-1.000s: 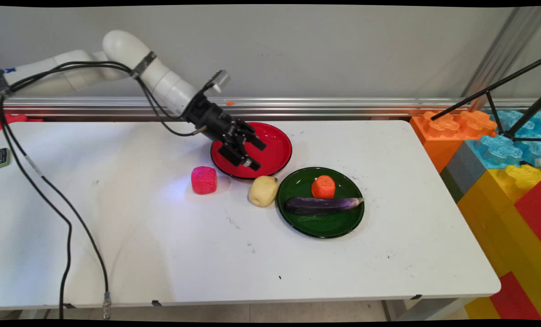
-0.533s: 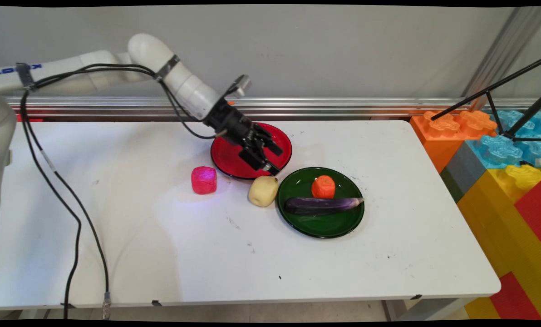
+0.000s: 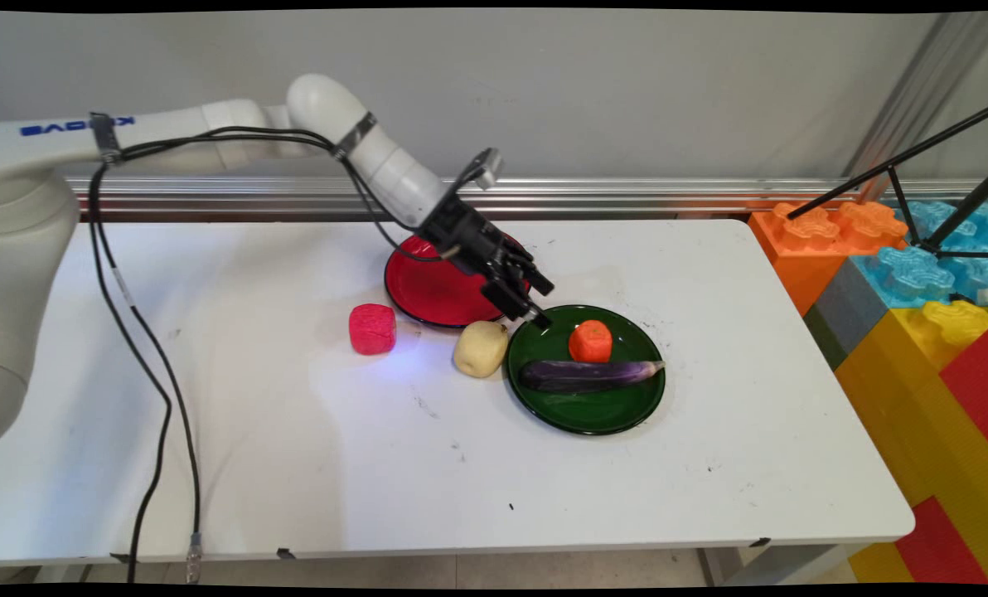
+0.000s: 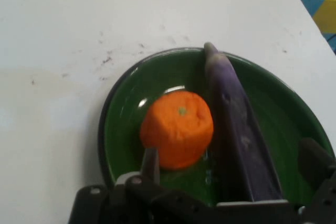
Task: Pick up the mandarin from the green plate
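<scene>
main view: you have the gripper (image 3: 541, 303), fingers spread and holding nothing, over the far-left rim of the green plate (image 3: 618, 413); the orange (image 3: 590, 341) and eggplant (image 3: 585, 374) lie in it; potato (image 3: 480, 348), pink block (image 3: 372, 328) and red plate (image 3: 428, 290) sit nearby.
hand view: your open fingers (image 4: 150, 164) flank the orange (image 4: 177, 128), eggplant (image 4: 239, 135) just beside.

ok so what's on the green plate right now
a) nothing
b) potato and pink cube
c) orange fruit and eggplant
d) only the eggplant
c: the orange fruit and the purple eggplant both lie on the green plate, while the potato and pink cube sit on the table beside it.
</scene>
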`<state>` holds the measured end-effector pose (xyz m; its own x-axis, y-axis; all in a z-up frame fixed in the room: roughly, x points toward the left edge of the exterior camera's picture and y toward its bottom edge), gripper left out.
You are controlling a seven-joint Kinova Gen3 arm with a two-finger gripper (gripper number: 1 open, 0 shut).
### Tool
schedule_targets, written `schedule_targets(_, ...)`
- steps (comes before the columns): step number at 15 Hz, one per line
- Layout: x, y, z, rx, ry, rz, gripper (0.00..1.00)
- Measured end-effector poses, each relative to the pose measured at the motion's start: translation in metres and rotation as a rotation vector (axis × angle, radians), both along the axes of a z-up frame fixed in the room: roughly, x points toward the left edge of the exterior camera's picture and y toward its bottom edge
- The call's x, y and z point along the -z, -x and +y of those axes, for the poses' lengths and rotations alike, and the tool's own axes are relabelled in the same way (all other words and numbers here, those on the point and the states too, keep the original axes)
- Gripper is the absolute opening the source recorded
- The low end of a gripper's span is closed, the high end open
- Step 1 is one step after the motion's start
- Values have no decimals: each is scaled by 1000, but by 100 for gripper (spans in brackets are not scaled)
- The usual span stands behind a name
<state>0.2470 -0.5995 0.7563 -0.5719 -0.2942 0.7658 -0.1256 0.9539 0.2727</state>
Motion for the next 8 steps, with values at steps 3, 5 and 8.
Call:
schedule_targets(3, 8, 16, -3, -1, -10, 2, 100)
schedule_targets(5, 15, 28, -7, -2, -15, 1, 100)
schedule_targets(8, 26, 45, -11, 2, -18, 0, 100)
